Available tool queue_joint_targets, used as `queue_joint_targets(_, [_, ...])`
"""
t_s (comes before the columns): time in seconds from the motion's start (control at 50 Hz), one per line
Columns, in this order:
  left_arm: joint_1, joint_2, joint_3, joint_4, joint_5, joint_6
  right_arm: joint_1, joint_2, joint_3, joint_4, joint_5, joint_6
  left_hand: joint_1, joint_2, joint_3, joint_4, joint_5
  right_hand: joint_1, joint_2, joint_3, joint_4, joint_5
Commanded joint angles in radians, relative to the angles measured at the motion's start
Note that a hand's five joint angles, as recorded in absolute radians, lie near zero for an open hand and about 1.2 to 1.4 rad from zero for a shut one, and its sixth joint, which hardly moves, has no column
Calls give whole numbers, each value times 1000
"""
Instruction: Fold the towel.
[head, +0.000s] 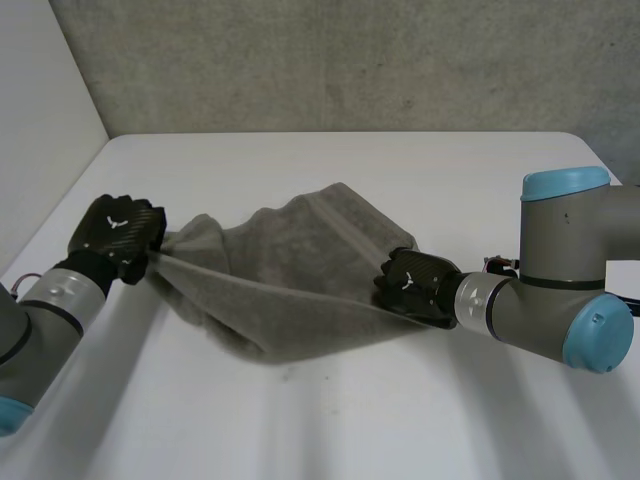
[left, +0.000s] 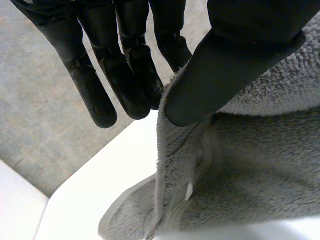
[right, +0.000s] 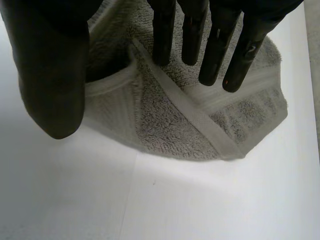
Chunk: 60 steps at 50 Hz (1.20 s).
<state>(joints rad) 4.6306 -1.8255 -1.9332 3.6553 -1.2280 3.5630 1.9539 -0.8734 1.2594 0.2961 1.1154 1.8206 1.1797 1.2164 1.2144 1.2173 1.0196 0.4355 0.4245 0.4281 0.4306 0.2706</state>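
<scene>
**Q:** What is the setting?
**A:** A white table (head: 330, 420) before a grey concrete wall (head: 350, 60). The grey towel (head: 290, 270) hangs from the left hand and lies under the open right hand near the table's centre. Its crumpled bulk sags toward six o'clock and rests on the surface.

**Q:** How is it grasped?
**A:** At the towel's nine o'clock, the left hand (head: 118, 235) pinches a hemmed edge, with the thumb (left: 235, 70) pressed against the fingers (left: 125, 80). At four o'clock, the right hand (head: 412, 285) is open over a raised fold beside the hem, with straight fingers and thumb apart. The edge running from one hand to the other looks nearly straight but is not pulled tight.

**Q:** What could go wrong?
**A:** The left hand's pinch looks shallow and sits close to the hem. Pulling the hands further apart could draw the cloth out, more likely at the right, where the hand is open. The bulk is bunched rather than spread, so a fold laid over from here would probably trap creases. Whether the left hand holds a true corner cannot be told. If not, the edges would land uneven.
</scene>
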Motion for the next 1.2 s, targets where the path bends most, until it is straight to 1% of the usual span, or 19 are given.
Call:
queue_joint_targets(0.02, [33, -5, 8, -1, -2, -7, -3, -1, 3, -3, -26, 2, 217, 180, 182, 179, 202, 358, 369, 366, 363, 349])
queue_joint_targets(0.04, [33, -5, 8, -1, -2, -7, -3, -1, 3, -3, -26, 2, 217, 180, 182, 179, 202, 360, 371, 367, 365, 350])
queue_joint_targets(0.08, [33, -1, 7, -4, -2, -6, -3, -1, -5, -2, -28, 2, 217, 180, 182, 179, 202, 853, 864, 861, 858, 844])
queue_joint_targets(0.12, [34, 0, 5, -6, -4, -7, -4, -1, -12, -2, -28, 15, 217, 180, 182, 179, 202, 960, 971, 967, 965, 950])
queue_joint_targets(0.2, [33, 6, 3, -7, -2, -9, -13, -21, -28, -8, -32, 45, 217, 180, 182, 179, 202, 961, 972, 968, 966, 951])
queue_joint_targets(0.26, [33, 11, 3, -9, -2, -12, -20, -59, -49, -25, -36, 149, 217, 180, 182, 179, 202, 961, 972, 968, 966, 951])
queue_joint_targets(0.3, [30, 17, 2, -11, -5, -10, -49, -120, -57, -52, -36, 320, 217, 180, 182, 179, 202, 961, 972, 968, 966, 951])
queue_joint_targets(0.36, [30, 34, 2, -14, -5, -10, -76, -164, -46, -69, -36, 407, 217, 180, 182, 179, 202, 961, 972, 968, 966, 951])
queue_joint_targets(0.4, [30, 90, 0, -15, -5, -13, -130, -254, -14, -106, -34, 552, 217, 180, 182, 179, 202, 961, 972, 968, 966, 951])
queue_joint_targets(0.52, [28, 207, 3, -35, -7, -29, -196, -378, 55, -170, -23, 669, 217, 180, 182, 179, 202, 961, 972, 968, 966, 951])
queue_joint_targets(0.62, [22, 418, 66, -147, -8, -136, -279, -605, 57, -172, -9, 756, 217, 180, 182, 179, 202, 961, 972, 968, 966, 951])
queue_joint_targets(0.74, [19, 511, 155, -287, -7, -217, -313, -714, 8, -107, -5, 830, 217, 180, 182, 179, 202, 961, 972, 968, 966, 951])
queue_joint_targets(0.78, [17, 516, 212, -369, -8, -228, -335, -740, -44, 4, -12, 835, 217, 180, 182, 179, 202, 961, 972, 968, 966, 951])
queue_joint_targets(0.9, [17, 460, 243, -440, -10, -224, -349, -684, -91, 152, -9, 809, 217, 180, 182, 179, 202, 961, 972, 968, 966, 951])
queue_joint_targets(1.02, [16, 181, 270, -454, -11, -205, -302, -434, -167, 296, 9, 637, 217, 180, 182, 179, 202, 961, 972, 968, 966, 951])
queue_joint_targets(1.06, [11, 98, 293, -460, -13, -191, -274, -375, -199, 324, 30, 595, 217, 180, 182, 179, 202, 961, 972, 968, 966, 951])
queue_joint_targets(1.1, [-18, -70, 379, -481, -30, -152, -221, -232, -288, 337, 99, 542, 217, 180, 182, 179, 202, 961, 972, 968, 966, 951])
queue_joint_targets(1.12, [-18, -70, 379, -481, -30, -151, -221, -231, -288, 337, 99, 542, 217, 180, 182, 179, 202, 961, 972, 968, 966, 951])
queue_joint_targets(1.2, [-58, -277, 607, -532, -96, -101, -173, -28, -536, 328, 200, 531, 217, 180, 182, 179, 202, 961, 972, 968, 966, 951])
